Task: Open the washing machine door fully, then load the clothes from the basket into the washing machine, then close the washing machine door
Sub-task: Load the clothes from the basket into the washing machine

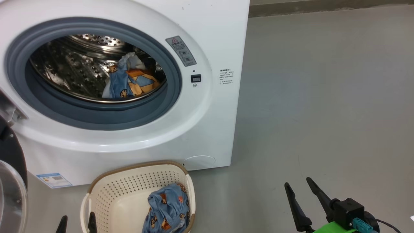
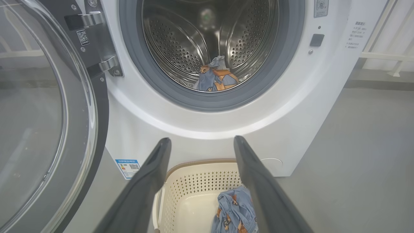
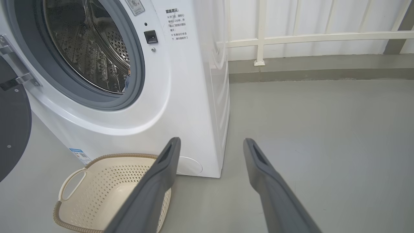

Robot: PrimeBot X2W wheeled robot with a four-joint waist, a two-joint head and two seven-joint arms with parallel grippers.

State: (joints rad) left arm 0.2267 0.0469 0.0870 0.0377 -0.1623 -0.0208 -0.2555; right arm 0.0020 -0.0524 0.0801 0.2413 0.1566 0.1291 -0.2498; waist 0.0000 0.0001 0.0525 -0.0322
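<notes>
The white washing machine (image 1: 210, 29) (image 2: 145, 129) (image 3: 181, 97) stands with its door (image 1: 11, 191) (image 2: 38, 123) (image 3: 13, 129) swung wide to the left. Blue bear-print clothes (image 1: 129, 82) (image 2: 215, 77) lie in the steel drum. One more blue bear-print garment (image 1: 168, 208) (image 2: 234, 212) rests in the cream basket (image 1: 126, 194) (image 2: 194, 191) (image 3: 97, 194) on the floor in front. My left gripper (image 1: 77, 220) (image 2: 202, 142) hangs open above the basket's left side, nothing between its fingers. My right gripper (image 1: 299, 183) (image 3: 212, 142) is open over bare floor right of the basket.
Grey floor (image 1: 323, 97) stretches to the right of the machine. A white railing (image 3: 307, 35) and a low kerb run along the back. The open door takes up the space left of the basket.
</notes>
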